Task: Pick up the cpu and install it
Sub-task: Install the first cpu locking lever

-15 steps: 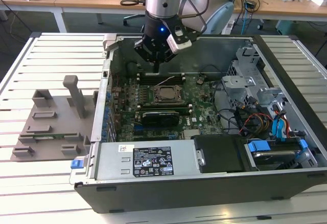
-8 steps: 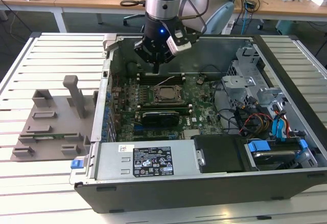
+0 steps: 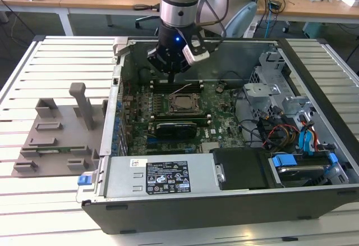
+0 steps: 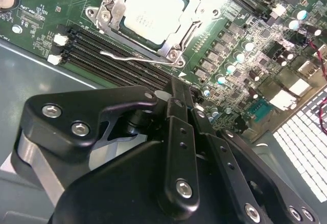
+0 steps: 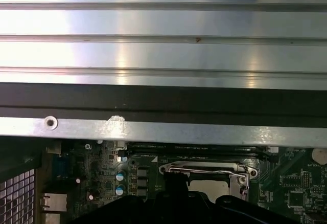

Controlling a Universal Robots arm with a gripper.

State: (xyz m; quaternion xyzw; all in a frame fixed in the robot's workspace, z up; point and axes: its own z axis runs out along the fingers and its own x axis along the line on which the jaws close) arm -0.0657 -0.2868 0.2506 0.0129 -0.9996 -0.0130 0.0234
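The cpu (image 3: 180, 103), a pale silver-grey square, lies flat in the metal-edged socket frame (image 3: 180, 113) on the green motherboard inside the open computer case. In the second wrist view the cpu (image 4: 153, 12) sits inside the frame, with a thin wire lever (image 4: 130, 57) lying along one side. The first wrist view catches part of the cpu (image 5: 212, 185) behind the gripper body. My gripper (image 3: 170, 77) hangs just above the board beside the socket, over the black memory slots (image 4: 112, 60). Its fingers (image 4: 176, 106) are pressed together with nothing between them, so the gripper (image 4: 176, 87) is shut.
Memory slots with a memory module in them lie just in front of the socket. The power supply (image 3: 162, 176), drive cage (image 3: 269, 83) and cables (image 3: 280, 131) crowd the case. The case wall (image 5: 163, 127) is close behind the gripper. A grey fixture (image 3: 61, 133) sits on the slatted table.
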